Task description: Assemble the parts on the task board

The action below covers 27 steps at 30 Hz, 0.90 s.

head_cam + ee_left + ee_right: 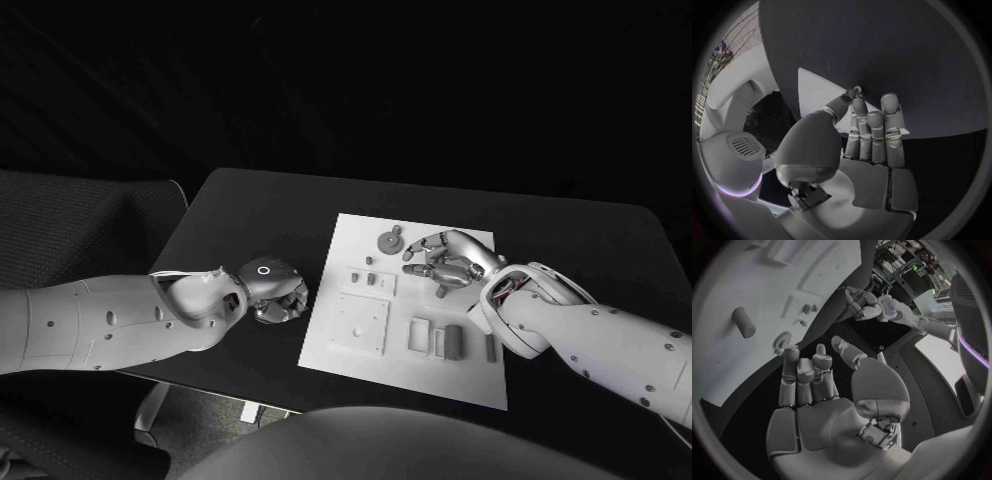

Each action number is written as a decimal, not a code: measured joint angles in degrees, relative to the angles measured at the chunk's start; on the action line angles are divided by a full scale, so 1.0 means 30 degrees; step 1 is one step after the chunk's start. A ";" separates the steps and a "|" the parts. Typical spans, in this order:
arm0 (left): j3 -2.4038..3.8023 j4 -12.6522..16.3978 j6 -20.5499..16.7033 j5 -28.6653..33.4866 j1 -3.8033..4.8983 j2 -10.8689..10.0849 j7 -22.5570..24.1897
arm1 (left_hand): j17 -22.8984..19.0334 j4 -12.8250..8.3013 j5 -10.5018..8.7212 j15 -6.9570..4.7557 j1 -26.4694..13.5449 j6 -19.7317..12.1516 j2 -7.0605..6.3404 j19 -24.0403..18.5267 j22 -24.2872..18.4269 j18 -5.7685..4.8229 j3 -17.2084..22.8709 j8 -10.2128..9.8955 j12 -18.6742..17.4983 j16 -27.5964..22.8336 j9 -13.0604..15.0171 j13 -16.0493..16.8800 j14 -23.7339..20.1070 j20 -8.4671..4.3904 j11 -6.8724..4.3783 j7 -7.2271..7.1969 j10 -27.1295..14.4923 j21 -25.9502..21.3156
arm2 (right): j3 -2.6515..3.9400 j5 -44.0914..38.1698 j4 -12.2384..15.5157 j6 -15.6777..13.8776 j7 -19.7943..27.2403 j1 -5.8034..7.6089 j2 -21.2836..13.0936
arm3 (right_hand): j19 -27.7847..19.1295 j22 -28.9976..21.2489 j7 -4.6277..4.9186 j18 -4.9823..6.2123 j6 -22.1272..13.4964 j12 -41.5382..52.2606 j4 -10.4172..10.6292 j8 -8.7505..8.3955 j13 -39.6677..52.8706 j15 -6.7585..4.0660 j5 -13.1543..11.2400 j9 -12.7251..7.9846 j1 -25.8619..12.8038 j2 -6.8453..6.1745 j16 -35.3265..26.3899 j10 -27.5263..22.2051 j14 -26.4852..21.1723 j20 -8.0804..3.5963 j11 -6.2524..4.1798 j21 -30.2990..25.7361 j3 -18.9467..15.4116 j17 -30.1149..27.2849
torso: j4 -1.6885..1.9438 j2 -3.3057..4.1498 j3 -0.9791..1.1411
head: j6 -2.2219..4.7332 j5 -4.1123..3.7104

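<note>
1. The left hand [274, 295] hovers over the black counter [577, 240] just beside the left edge of the task board [361, 225]. In the head view its fingers [873, 130] look curled in; the left wrist view shows them straight and pressed side by side, with a small part pinched between thumb and fingertip.
2. The task board lies flat in the middle of the counter. A square recessed plate [358, 325] and upright rectangular blocks [437, 338] sit along its near half, and small pegs [371, 277] stand mid-board.
3. A round part [389, 241] lies near the far edge, just left of the right hand [451, 260].
4. The right hand hovers over the board's far right, fingers [804, 372] loosely spread and holding nothing. Being nearer, it seems best placed to take the round part by reaching left.
</note>
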 measured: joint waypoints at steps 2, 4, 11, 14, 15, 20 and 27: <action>-0.0008 -0.0122 -0.0013 0.0274 0.0287 0.0057 0.0000 | 0.0000 0.0000 0.0000 -0.0001 -0.0003 0.0000 -0.0003 0.0000 0.0000 0.0001 0.0000 0.0000 0.0000 0.0000 -0.0009 0.0000 0.0000 0.0001 0.0000 0.0000 0.0000 0.0000 | 0.0000 -0.0001 -0.0003 0.0001 0.0005 0.0000 0.0025 | 0.0000 0.0000 -0.0001 0.0000 0.0000 0.0000 0.0000 0.0000 0.0000 0.0010 0.0000 0.0000 0.0000 0.0000 0.0000 0.0000 -0.0010 0.0000 0.0000 0.0000 0.0000 0.0001 | -0.0011 0.0000 0.0005 | 0.0000 0.0000; 0.0017 -0.0148 -0.0024 0.0470 0.0471 0.0106 0.0001 | 0.0000 0.0000 0.0000 0.0000 -0.0008 0.0000 -0.0008 -0.0001 0.0008 0.0000 0.0000 0.0000 0.0000 0.0000 -0.0013 -0.0001 0.0000 0.0001 0.0000 0.0000 0.0000 0.0000 | 0.0000 -0.0001 -0.0003 0.0001 0.0008 -0.0003 0.0027 | -0.0001 0.0000 -0.0001 0.0002 -0.0001 0.0000 -0.0001 0.0000 0.0000 0.0011 0.0000 0.0000 0.0000 0.0000 0.0000 0.0000 -0.0012 0.0001 0.0000 0.0000 0.0000 0.0000 | -0.0022 0.0002 0.0011 | 0.0000 0.0000; 0.0002 -0.0252 -0.0024 0.0918 0.0530 0.0180 0.0002 | 0.0017 -0.0001 0.0000 0.0002 -0.0082 0.0000 -0.0082 -0.0001 0.0014 0.0001 0.0000 -0.0001 0.0000 -0.0001 -0.0024 -0.0002 0.0000 0.0003 0.0000 0.0000 -0.0001 0.0071 | 0.0000 -0.0003 -0.0003 0.0003 0.0017 -0.0025 0.0027 | -0.0001 0.0000 -0.0001 0.0005 -0.0002 0.0000 -0.0001 0.0000 0.0000 0.0015 0.0000 0.0000 -0.0079 0.0079 0.0000 0.0000 -0.0015 0.0001 0.0000 0.0000 0.0000 0.0001 | -0.0022 0.0000 0.0013 | 0.0000 -0.0035; 0.0002 -0.0356 -0.0025 0.1069 0.0530 0.0180 -0.0001 | 0.0017 0.0000 -0.0001 0.0002 -0.0082 0.0000 -0.0083 -0.0001 0.0013 0.0000 0.0000 -0.0003 0.0000 -0.0001 -0.0025 -0.0002 0.0000 0.0004 -0.0001 0.0000 -0.0002 0.0071 | 0.0000 -0.0004 -0.0003 0.0005 0.0018 -0.0031 0.0029 | -0.0002 0.0000 -0.0002 0.0003 -0.0002 0.0000 0.0000 0.0000 0.0000 0.0017 0.0073 0.0001 -0.0078 0.0079 0.0000 0.0000 -0.0017 0.0001 0.0000 0.0000 0.0000 0.0000 | -0.0011 0.0000 0.0018 | 0.0000 -0.0079; 0.0002 -0.0385 -0.0025 0.1114 0.0532 0.0183 -0.0008 | 0.0017 0.0000 -0.0002 0.0003 -0.0082 0.0000 -0.0083 -0.0002 0.0012 0.0001 0.0000 -0.0004 0.0000 -0.0001 -0.0025 -0.0002 0.0000 0.0004 -0.0001 0.0000 -0.0002 0.0071 | 0.0000 -0.0004 -0.0003 0.0005 0.0018 -0.0033 0.0031 | -0.0002 0.0000 -0.0002 0.0004 -0.0002 0.0000 0.0000 0.0000 0.0000 0.0017 0.0074 0.0000 -0.0079 0.0079 0.0000 0.0000 -0.0018 0.0002 0.0000 0.0000 0.0000 0.0000 | -0.0009 -0.0002 0.0018 | 0.0000 -0.0088; 0.0004 -0.0601 0.0173 0.1347 0.0640 0.0168 -0.0155 | 0.0016 -0.0001 -0.0003 0.0003 -0.0082 0.0000 -0.0083 -0.0002 0.0011 0.0002 -0.0001 -0.0005 0.0000 -0.0003 -0.0041 -0.0003 0.0000 0.0004 -0.0002 0.0000 -0.0004 0.0072 | 0.0000 -0.0005 -0.0003 0.0006 0.0018 -0.0033 0.0021 | -0.0003 0.0000 -0.0003 0.0005 -0.0003 0.0000 -0.0001 0.0000 0.0000 0.0024 0.0074 0.0001 -0.0078 0.0079 0.0000 0.0000 -0.0024 0.0002 0.0000 0.0000 0.0001 0.0000 | 0.0000 -0.0005 0.0018 | 0.0000 -0.0126; 0.0008 -0.0309 0.1472 0.2676 0.0655 -0.0195 -0.0092 | -0.0108 -0.0400 0.0040 0.0233 0.0143 -0.0655 -0.1154 -0.0692 0.0009 -0.0028 0.0275 -0.0588 -0.0342 -0.0683 -0.0145 -0.0089 -0.0524 0.0111 0.0472 0.0658 -0.0736 -0.0165 | 0.0000 -0.0006 -0.0017 0.0011 0.0018 -0.0034 0.0007 | -0.0004 0.0000 -0.0003 0.0006 -0.0003 0.0000 -0.0001 0.0000 0.0000 0.0013 0.0074 -0.0006 -0.0078 0.0078 0.0000 0.0000 -0.0013 0.0003 0.0000 0.0000 0.0000 0.0000 | 0.0022 -0.0011 0.0015 | 0.0000 -0.0174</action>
